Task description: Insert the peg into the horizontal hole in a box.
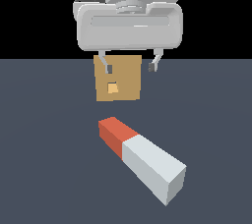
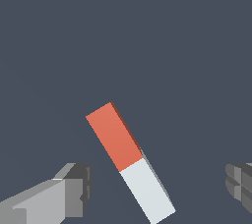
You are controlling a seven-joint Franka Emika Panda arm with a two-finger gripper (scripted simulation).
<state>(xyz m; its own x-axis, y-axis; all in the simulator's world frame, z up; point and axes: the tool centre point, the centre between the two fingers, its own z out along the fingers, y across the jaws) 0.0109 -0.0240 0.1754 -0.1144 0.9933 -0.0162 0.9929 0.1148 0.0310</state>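
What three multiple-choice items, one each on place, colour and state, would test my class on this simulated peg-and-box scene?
1. Where does the long square peg with a red-orange end and a pale grey-white end lie?
A. on the floor
B. in the claw
C. inside the hole

2. What colour shows inside the small square hole in the flat-faced tan box?
A. blue
B. lighter orange
C. green

3. How is the grey claw?
A. shut on the peg
B. shut on the box
C. open, holding nothing

Answers: 1 A, the peg rests on the dark floor, apart from the box. 2 B, the opening looks paler orange than the face. 3 C, its fingers stand wide apart above the peg.
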